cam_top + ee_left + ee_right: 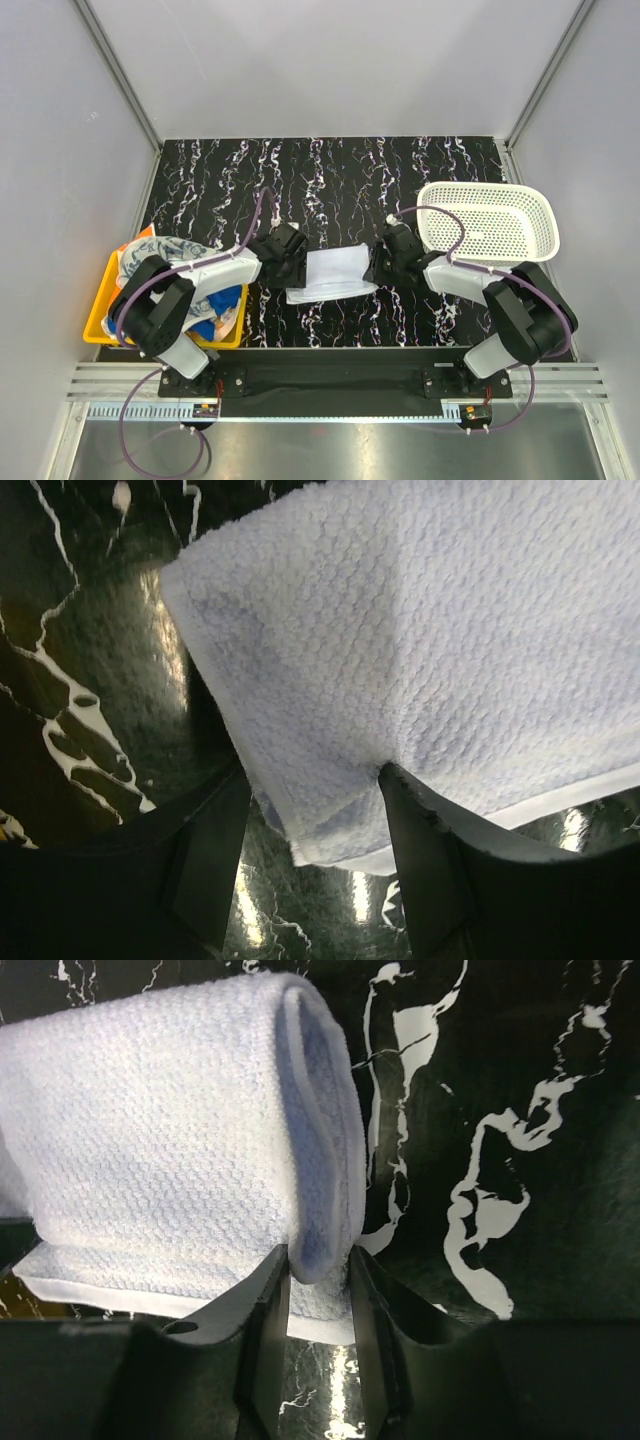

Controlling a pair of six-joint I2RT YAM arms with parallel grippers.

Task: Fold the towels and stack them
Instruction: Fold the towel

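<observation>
1. Bin towels are piled in the yellow bin, mostly hidden under the left arm; can't count them.
2. White towel lies folded mid-counter, between both tools. Open counter runs behind it to the back wall. White basket is at far right.
3. Left tool: released, fingers spread, towel corner lying between them.
4. Right tool: part open around the white towel's folded edge.
5. Both arms are low, wrists turned inward and facing each other.
</observation>
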